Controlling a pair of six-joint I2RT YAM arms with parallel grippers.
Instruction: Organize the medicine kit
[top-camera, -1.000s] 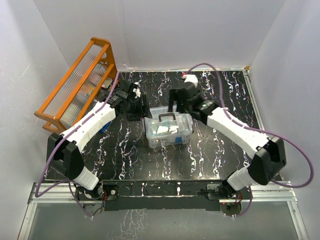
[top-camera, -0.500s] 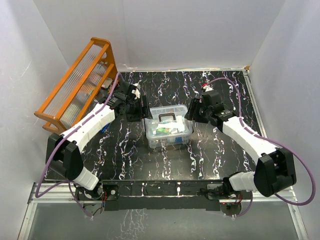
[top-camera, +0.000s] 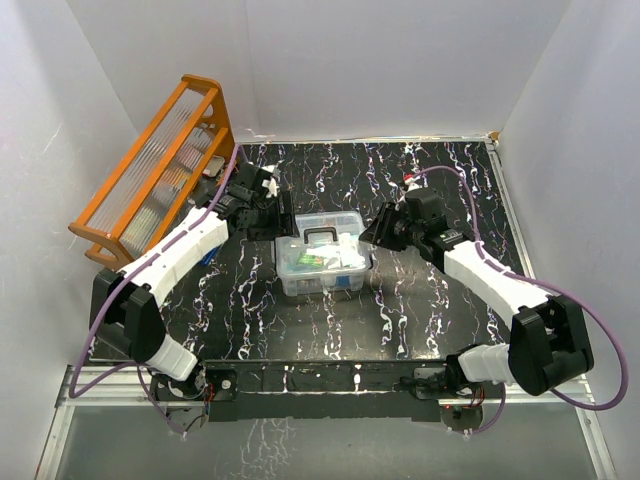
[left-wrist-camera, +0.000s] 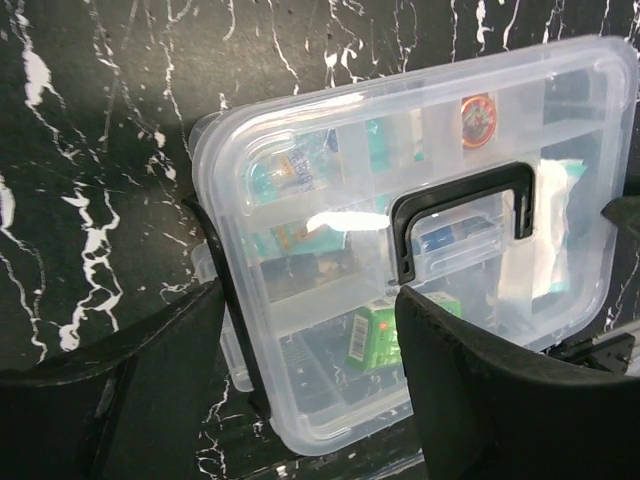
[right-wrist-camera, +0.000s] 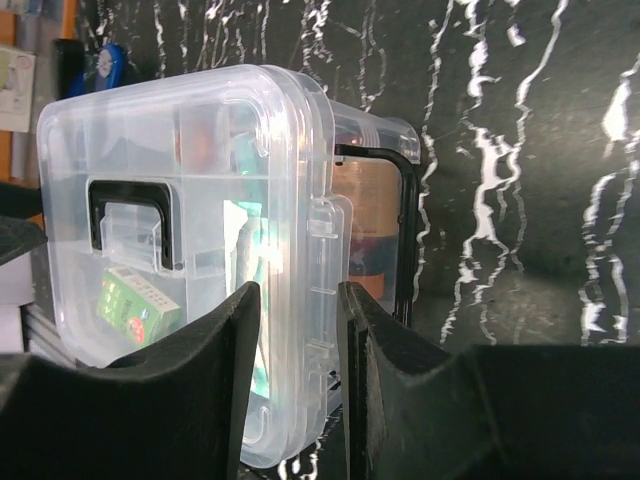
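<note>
1. Looks close to finished: shows the medicine kit (top-camera: 322, 262) standing mid-table (top-camera: 250, 305), between the two arms, with the lid (left-wrist-camera: 330, 180) seated on top and the dark handle (left-wrist-camera: 462, 225) lying flat.
2. Shows packets and a small green box (left-wrist-camera: 375, 335) stowed under the lid, sorted into the tray's compartments.
3. Finds the left gripper (left-wrist-camera: 308, 310) spread wide and pinching nothing, with the kit's near corner lying just ahead, between the fingers (left-wrist-camera: 500, 390).
4. Finds the right gripper (right-wrist-camera: 298, 295) drawn nearly together over the kit's rim, just beside the clear clasp (right-wrist-camera: 320, 230). Appears to pinch that edge (judged from the narrow gap alone, with no plain sight of contact).
5. Leaves, at a guess, only fastening the side latches and perhaps squaring the box on the table.
6. Cannot settle whether the black side latch (right-wrist-camera: 400, 230) is hooked or hanging free.
7. Cannot read most labels through the glare and ribbing of the plastic, nor see anything lying beneath the tray.
8. Loses the roots of both sets of fingers at the bottom edge of the wrist views.
9. Cannot name a small blue thing (top-camera: 207, 255) near the orange rack (top-camera: 150, 170), nor tell whether it belongs to the kit.
</note>
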